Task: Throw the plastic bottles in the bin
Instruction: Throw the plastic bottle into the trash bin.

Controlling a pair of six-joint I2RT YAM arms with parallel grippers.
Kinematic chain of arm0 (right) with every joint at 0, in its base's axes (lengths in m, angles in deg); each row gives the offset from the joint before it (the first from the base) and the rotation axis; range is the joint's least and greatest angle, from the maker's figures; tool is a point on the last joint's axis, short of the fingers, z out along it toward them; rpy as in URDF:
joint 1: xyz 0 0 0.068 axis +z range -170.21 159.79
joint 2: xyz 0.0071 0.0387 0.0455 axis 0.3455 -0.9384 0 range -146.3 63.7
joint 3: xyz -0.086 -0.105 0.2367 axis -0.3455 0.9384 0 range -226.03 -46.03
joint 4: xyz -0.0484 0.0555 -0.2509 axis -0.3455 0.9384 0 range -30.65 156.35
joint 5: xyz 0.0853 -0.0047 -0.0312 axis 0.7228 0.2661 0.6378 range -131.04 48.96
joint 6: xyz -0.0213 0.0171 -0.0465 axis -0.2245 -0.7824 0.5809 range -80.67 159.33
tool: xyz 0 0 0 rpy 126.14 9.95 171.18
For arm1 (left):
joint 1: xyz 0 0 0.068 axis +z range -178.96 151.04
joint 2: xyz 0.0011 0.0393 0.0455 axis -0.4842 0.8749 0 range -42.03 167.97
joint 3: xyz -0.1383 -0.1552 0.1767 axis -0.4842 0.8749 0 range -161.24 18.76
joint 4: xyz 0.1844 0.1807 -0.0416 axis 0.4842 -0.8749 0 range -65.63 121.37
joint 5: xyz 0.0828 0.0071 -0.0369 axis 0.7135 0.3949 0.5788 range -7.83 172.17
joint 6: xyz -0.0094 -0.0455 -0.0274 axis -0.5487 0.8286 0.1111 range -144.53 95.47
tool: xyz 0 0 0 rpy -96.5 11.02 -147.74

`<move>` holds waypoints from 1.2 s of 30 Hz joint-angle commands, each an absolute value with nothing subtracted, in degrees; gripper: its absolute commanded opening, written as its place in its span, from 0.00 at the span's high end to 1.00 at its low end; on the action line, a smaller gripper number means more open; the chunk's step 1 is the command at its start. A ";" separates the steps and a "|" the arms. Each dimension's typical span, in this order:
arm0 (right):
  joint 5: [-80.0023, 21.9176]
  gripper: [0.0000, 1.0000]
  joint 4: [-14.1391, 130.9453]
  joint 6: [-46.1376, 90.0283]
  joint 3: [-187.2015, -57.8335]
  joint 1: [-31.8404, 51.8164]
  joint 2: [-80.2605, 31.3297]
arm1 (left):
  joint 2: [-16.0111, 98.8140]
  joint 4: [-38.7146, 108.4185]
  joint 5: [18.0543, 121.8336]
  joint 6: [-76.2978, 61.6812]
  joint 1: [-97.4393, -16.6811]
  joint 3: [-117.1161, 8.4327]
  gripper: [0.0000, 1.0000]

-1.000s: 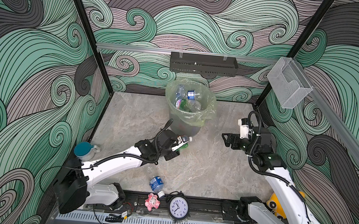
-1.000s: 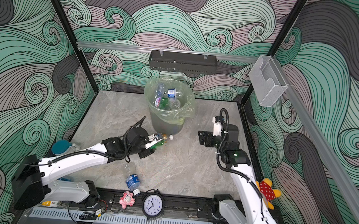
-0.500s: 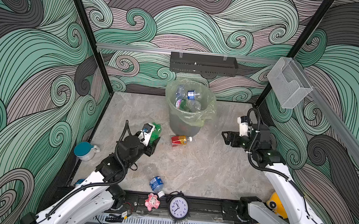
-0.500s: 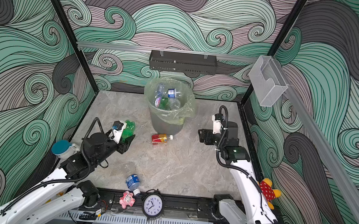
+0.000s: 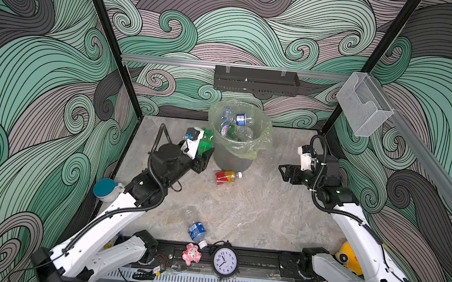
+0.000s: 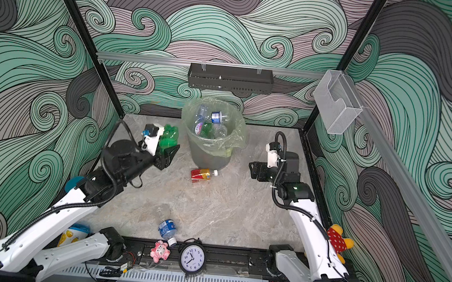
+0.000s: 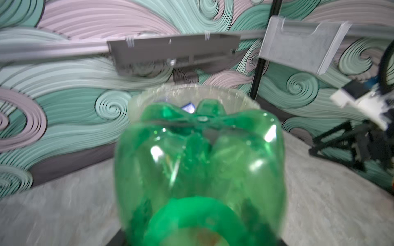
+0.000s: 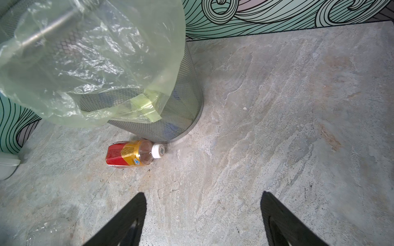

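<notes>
Green bottle (image 5: 206, 142), clamped in the left gripper (image 5: 203, 153) just beside the bin (image 5: 231, 160), looks mid-carry and next needs lifting over its rim to drop; right gripper (image 5: 284, 172) gapes empty nearby.

we see a robot test cell in a lab: a marble-look worktop (image 5: 254, 214) boxed in by swirl-printed panels (image 5: 43, 75), black frame posts (image 5: 110, 39) and an aluminium rail (image 5: 170, 61). a left arm (image 5: 117, 216) and a right arm (image 5: 356, 231) are mounted on a front track (image 5: 259, 257), beside staged props: a clock (image 5: 225, 261) and a pink plush toy (image 5: 192, 253).
</notes>
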State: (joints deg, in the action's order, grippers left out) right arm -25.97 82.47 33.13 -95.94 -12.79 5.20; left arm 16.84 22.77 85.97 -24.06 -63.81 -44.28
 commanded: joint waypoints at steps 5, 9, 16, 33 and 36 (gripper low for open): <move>-22.75 0.15 81.59 32.93 -95.24 -13.03 6.22 | 47.51 15.01 74.13 -26.90 -61.35 -82.83 0.20; -22.27 0.15 83.93 33.21 -95.55 -13.01 7.01 | 55.87 5.72 73.28 -24.73 -61.14 -93.94 0.15; -23.88 0.12 86.07 35.73 -95.58 -13.01 10.27 | 40.86 10.20 76.02 -26.04 -60.48 -72.97 0.07; -21.35 0.14 81.92 33.70 -97.35 -13.01 3.85 | 15.60 -26.79 70.67 -49.98 -62.59 -52.82 0.12; -21.27 0.14 81.94 33.95 -97.14 -13.02 3.67 | 16.87 -28.42 72.90 -53.04 -65.29 -51.64 0.12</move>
State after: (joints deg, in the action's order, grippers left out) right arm -22.52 82.90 34.16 -95.83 -12.79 3.89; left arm 16.38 -23.74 72.63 -47.23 -63.37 -51.30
